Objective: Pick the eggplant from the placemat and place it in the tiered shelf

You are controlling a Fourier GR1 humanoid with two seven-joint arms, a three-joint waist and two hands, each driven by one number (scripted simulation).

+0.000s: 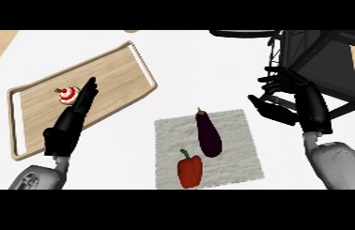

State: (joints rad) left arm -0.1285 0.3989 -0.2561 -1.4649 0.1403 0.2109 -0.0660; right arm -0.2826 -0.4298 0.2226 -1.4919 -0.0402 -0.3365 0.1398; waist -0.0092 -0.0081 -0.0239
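Observation:
A dark purple eggplant [208,134] lies on a grey placemat [235,165] in the lower middle of the head view, stem pointing away from me. A red bell pepper [190,170] lies beside it on the same mat. The black tiered shelf [319,55] stands at the upper right. My right hand [281,102] hovers in front of the shelf, right of the placemat, fingers spread and relaxed, holding nothing. My left hand [78,107] stretches over the wooden tray at left with straight fingers.
A wooden tray [118,79] lies tilted at the left with a small red and white cupcake [67,95] on it, right by my left fingertips. White counter surrounds the mat.

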